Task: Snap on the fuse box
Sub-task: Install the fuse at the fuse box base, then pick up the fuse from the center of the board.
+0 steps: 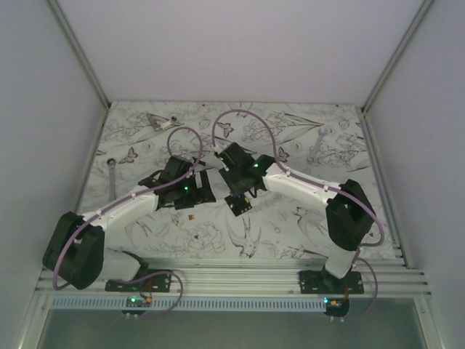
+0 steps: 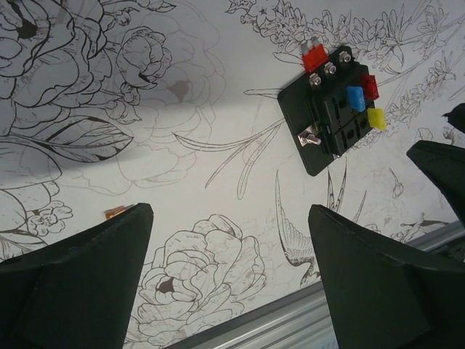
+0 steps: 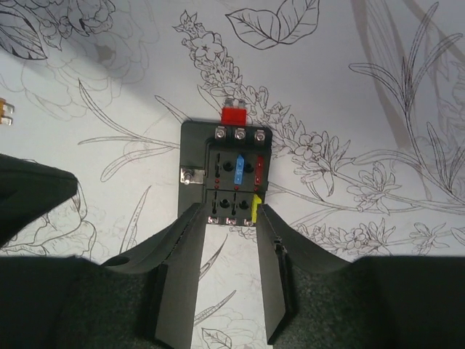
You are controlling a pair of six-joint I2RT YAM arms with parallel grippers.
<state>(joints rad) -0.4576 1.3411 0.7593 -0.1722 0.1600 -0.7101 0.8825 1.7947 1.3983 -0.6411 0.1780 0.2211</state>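
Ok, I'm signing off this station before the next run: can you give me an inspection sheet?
Surface: flower-print sheet, flat.
Job's things: fuse box lying flat, red, blue and yellow fuses on it.
Clutter: loose orange fuse; left wrench; right wrench; small metal item at far edge.
Grippers: left gripper open over bare sheet; right gripper, jaws parted, tips above the fuse box's near end, not touching.
Cables: purple cables looping above both arms.
Surroundings: pale walls, metal rail at near edge.

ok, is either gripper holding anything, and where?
Left gripper open, empty. Right gripper is above the fuse box at its near end; it holds nothing.
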